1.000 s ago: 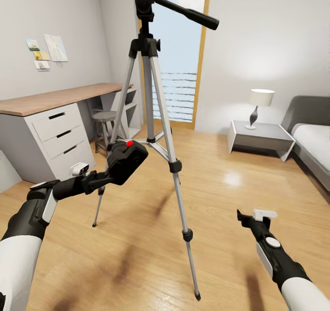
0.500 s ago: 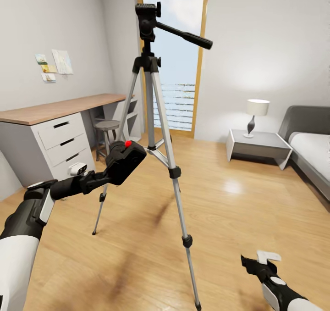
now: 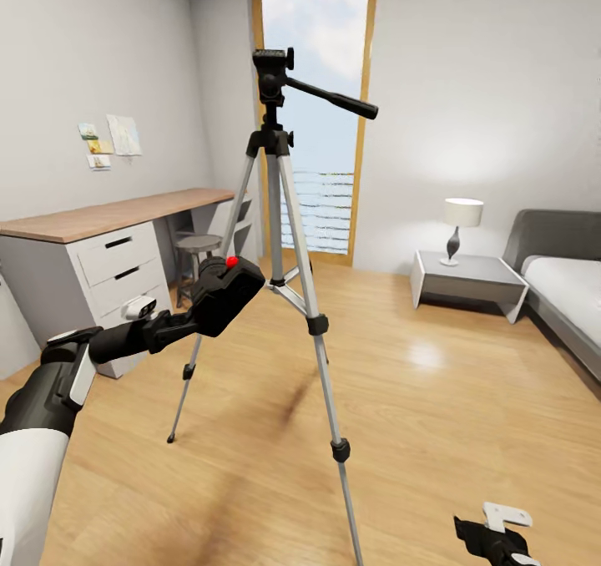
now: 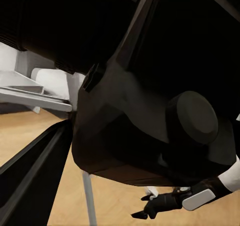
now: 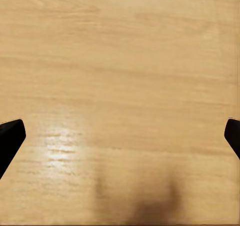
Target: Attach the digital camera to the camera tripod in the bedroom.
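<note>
the digital camera (image 3: 227, 295) is clamped in the left gripper (image 3: 179, 322) at mid-left, beside the camera tripod (image 3: 280, 215). the right gripper (image 5: 120, 136) is spread wide, nothing held.

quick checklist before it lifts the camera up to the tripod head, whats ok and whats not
1. Digital camera held in the left gripper: ok, it sits at the gripper's end, red button up.
2. Camera tripod standing upright on the wood floor: ok, legs spread.
3. Tripod head bare and free to take the camera: ok.
4. Camera at head height: not ok, it is well below the head, beside the legs.
5. Handle out of the lifting path: ok, it points away to the right.
6. Right gripper out of the way: ok, open and low over the floor.
</note>
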